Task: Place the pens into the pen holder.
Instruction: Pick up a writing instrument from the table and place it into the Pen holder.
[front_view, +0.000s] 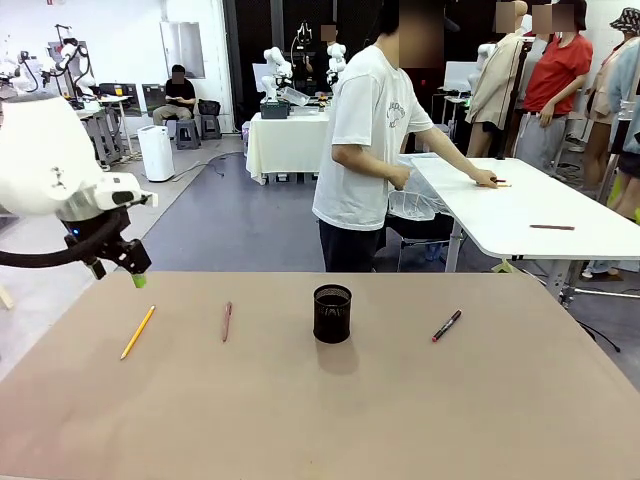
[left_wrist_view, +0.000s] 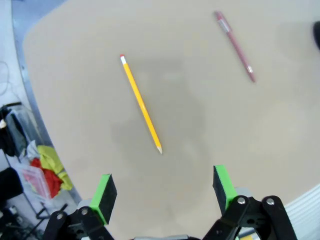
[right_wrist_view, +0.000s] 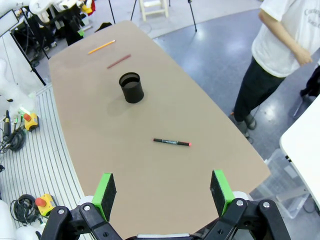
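Observation:
Three pens lie on the brown table: an orange-yellow pencil (front_view: 137, 332) (left_wrist_view: 140, 103) (right_wrist_view: 101, 46) at the left, a reddish-brown pen (front_view: 227, 321) (left_wrist_view: 235, 45) (right_wrist_view: 119, 61) beside it, and a black pen with red ends (front_view: 446, 325) (right_wrist_view: 171, 142) at the right. The black mesh pen holder (front_view: 332, 313) (right_wrist_view: 131, 87) stands upright between them. My left gripper (front_view: 118, 268) (left_wrist_view: 163, 192) hovers open above the table's left edge, over the pencil's tip end, holding nothing. High over the near right part of the table, my right gripper (right_wrist_view: 163, 191) is open and empty, with the black pen below it.
A person (front_view: 375, 140) stands beyond the far edge, turned to a white table (front_view: 530, 205) at the right. The floor beside my table holds cables and clutter (left_wrist_view: 35, 170) (right_wrist_view: 20, 130).

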